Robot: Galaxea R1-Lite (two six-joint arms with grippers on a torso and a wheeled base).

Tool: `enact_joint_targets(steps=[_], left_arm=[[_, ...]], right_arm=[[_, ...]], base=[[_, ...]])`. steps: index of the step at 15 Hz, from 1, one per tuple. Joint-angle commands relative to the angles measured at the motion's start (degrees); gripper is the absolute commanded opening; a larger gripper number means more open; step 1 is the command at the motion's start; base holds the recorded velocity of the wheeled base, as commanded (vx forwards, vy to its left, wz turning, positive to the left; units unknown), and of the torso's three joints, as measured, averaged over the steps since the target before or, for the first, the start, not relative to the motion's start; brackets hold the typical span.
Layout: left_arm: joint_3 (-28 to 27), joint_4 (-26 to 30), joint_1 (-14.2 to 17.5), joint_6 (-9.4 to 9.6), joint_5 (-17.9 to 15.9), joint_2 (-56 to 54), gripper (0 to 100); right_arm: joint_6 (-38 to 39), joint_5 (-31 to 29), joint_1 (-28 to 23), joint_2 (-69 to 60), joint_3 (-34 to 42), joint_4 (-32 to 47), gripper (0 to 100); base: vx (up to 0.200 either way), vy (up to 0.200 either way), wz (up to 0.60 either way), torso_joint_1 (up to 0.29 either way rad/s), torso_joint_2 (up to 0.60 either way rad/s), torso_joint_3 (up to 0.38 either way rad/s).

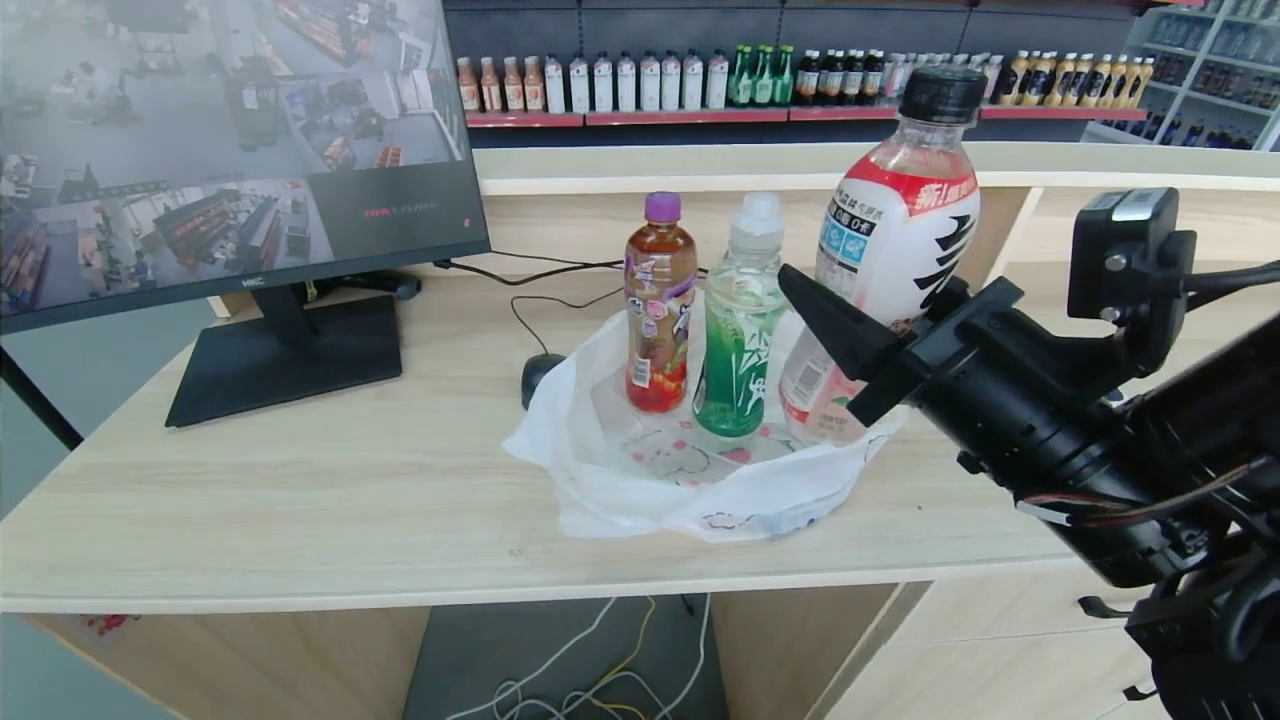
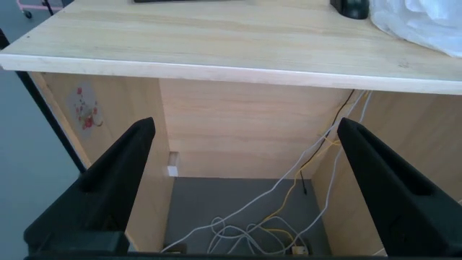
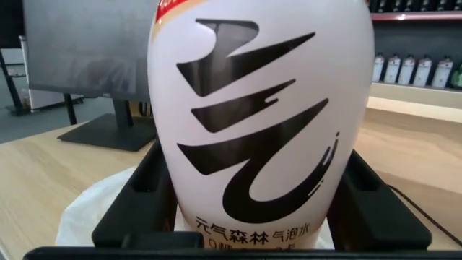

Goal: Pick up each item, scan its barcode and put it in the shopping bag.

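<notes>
My right gripper (image 1: 890,330) is shut on a large white bottle (image 1: 900,230) with a black cap and a bold black mark. It holds the bottle slightly tilted, base low over the right side of the white shopping bag (image 1: 620,490). In the right wrist view the bottle (image 3: 260,123) sits between the black fingers (image 3: 137,195). Two bottles stand upright on the spread bag: a purple-capped tea bottle (image 1: 660,305) and a green one (image 1: 742,320). My left gripper (image 2: 245,124) hangs open and holds nothing, below the table's front edge (image 2: 216,71).
A monitor (image 1: 220,150) on a black stand fills the table's back left. A dark mouse-like device (image 1: 538,375) with a cable lies just left of the bag. Loose cables (image 2: 253,224) hang under the table. Shelves of bottles (image 1: 800,78) line the far wall.
</notes>
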Motion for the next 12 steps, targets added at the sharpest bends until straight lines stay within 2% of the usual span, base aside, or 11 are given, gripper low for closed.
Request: enact_joint_targets(steps=[1, 4, 7, 12], left_arm=[[0.0, -0.1, 0.1, 0.09, -0.1, 0.0, 100], [0.0, -0.1, 0.1, 0.09, -0.1, 0.0, 100], [0.0, -0.1, 0.1, 0.00, 0.0, 0.0, 100], [0.0, -0.1, 0.1, -0.09, -0.1, 0.0, 100]], right_arm=[[-0.4, -0.4, 2.0, 2.0, -2.5, -0.1, 0], [-0.4, -2.9, 4.4, 8.4, -8.3, -0.1, 0], [0.1, -3.0, 4.7, 13.9, -13.5, -0.1, 0], [2.0, -3.1, 4.7, 19.7, -16.8, -0.1, 0]], base=[[0.000, 0.000, 0.00, 0.000, 0.00, 0.000], [0.000, 0.000, 0.00, 0.000, 0.00, 0.000], [0.000, 0.000, 0.00, 0.000, 0.00, 0.000], [0.000, 0.000, 0.00, 0.000, 0.00, 0.000]])
